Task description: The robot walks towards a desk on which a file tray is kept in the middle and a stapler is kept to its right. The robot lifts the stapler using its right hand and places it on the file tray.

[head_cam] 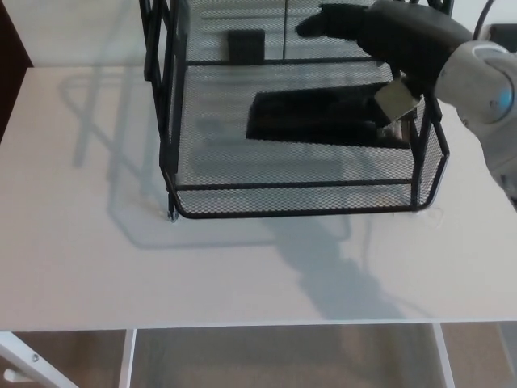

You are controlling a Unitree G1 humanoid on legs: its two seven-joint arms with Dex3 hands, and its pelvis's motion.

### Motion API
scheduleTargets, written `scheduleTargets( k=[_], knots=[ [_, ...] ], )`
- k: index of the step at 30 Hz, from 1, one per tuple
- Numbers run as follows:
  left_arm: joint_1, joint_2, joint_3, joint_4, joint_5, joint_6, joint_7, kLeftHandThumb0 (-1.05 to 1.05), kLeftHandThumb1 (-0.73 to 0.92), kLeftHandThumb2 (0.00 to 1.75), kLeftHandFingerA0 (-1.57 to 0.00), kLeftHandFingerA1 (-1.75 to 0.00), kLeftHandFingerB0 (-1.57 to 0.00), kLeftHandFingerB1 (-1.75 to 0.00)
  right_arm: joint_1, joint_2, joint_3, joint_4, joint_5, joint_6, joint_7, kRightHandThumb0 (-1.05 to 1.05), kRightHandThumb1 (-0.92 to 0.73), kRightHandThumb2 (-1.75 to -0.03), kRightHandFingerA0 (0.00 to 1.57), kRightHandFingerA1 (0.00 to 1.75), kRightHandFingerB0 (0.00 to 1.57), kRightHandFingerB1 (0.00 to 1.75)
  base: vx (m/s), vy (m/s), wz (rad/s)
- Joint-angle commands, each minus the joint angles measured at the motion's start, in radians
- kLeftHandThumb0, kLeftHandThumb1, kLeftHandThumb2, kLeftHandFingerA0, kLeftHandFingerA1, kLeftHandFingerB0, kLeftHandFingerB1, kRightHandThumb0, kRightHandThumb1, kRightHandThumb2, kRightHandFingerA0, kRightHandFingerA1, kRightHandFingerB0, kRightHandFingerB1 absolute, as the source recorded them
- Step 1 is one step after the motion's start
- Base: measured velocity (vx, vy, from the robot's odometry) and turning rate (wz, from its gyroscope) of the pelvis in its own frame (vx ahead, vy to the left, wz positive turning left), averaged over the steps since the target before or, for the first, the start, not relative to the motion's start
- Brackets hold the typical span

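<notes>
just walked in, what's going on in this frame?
The robot's right hand comes in from the right, over the black mesh file tray that stands on the white desk. The black stapler lies lengthwise inside the tray, at or just above the mesh shelf, with its right end under the hand. This view does not show whether the hand grips it or has let go. The left hand is not in view.

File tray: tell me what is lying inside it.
A black stapler lies on the mesh shelf inside the file tray. The right hand is over its right end and hides that part.
</notes>
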Motion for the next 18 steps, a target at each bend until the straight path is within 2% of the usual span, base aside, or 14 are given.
scheduleTargets(
  k=[1, 2, 7, 10, 11, 14, 15, 16, 18],
  knots=[
    [0.008, 0.014, -0.002, -0.01, 0.0, -0.027, 0.003, -1.05, 0.71, 1.28, -0.45, -0.91, -0.1, -0.7, -0.028, -0.038, 0.025, -0.029, -0.058, 0.018, 0.036, -0.78, -0.48, -0.79, 0.0, 0.0, 0.0, 0.13, 0.0, 0.0, 0.0],
    [0.01, 0.013, -0.005, -0.008, 0.004, -0.038, 0.005, -1.05, 0.72, 1.28, -0.47, -0.92, -0.11, -0.69, -0.038, -0.044, 0.034, -0.05, -0.074, 0.036, 0.052, -0.89, -0.53, -0.83, 0.0, 0.0, 0.0, 0.07, 0.0, 0.0, 0.0],
    [0.012, 0.024, -0.008, -0.012, 0.004, -0.035, -0.004, -1.05, 0.71, 1.29, -0.43, -0.89, -0.08, -0.69, -0.052, -0.041, 0.043, -0.08, -0.095, 0.06, 0.065, -0.92, -0.54, -0.85, 0.0, 0.0, 0.0, 0.06, 0.0, 0.0, 0.0],
    [0.01, 0.024, -0.009, -0.008, 0.004, -0.029, 0.002, -1.05, 0.71, 1.29, -0.48, -0.91, -0.1, -0.68, -0.078, -0.042, 0.055, -0.105, -0.122, 0.083, 0.09, -0.94, -0.56, -0.87, 0.0, 0.0, 0.0, 0.06, 0.0, 0.0, 0.0],
    [0.011, 0.024, -0.01, -0.006, 0.005, -0.033, 0.004, -1.05, 0.71, 1.28, -0.49, -0.91, -0.1, -0.68, -0.089, -0.045, 0.055, -0.109, -0.126, 0.081, 0.096, -1.0, -0.6, -0.95, 0.0, 0.1, 0.0, 0.03, 0.0, 0.0, 0.0],
    [0.014, 0.023, -0.009, -0.008, 0.003, -0.038, 0.002, -1.05, 0.71, 1.28, -0.48, -0.91, -0.1, -0.7, -0.131, -0.058, 0.039, -0.136, -0.12, 0.088, 0.125, -1.0, -0.61, -0.96, 0.0, 0.1, 0.0, 0.04, 0.0, 0.0, 0.0],
    [0.017, 0.025, -0.014, -0.009, 0.008, -0.042, -0.001, -1.05, 0.7, 1.28, -0.45, -0.91, -0.1, -0.71, -0.155, -0.07, 0.015, -0.159, -0.115, 0.114, 0.146, -0.88, -0.72, -0.61, 0.0, 0.0, 0.0, 0.08, 0.0, 0.0, 0.0],
    [0.016, 0.024, -0.011, -0.007, 0.005, -0.04, 0.0, -1.05, 0.7, 1.27, -0.45, -0.91, -0.1, -0.7, -0.16, -0.088, -0.013, -0.178, -0.098, 0.099, 0.138, -1.02, -0.63, -0.99, 0.0, 0.09, 0.0, 0.06, 0.0, 0.0, 0.0],
    [0.018, 0.02, -0.011, -0.004, 0.006, -0.035, 0.007, -1.05, 0.71, 1.27, -0.49, -0.93, -0.13, -0.71, -0.171, -0.098, -0.036, -0.2, -0.086, 0.117, 0.16, -1.05, -0.64, -1.0, 0.0, 0.07, 0.0, 0.04, 0.0, 0.0, 0.0]
  ],
)
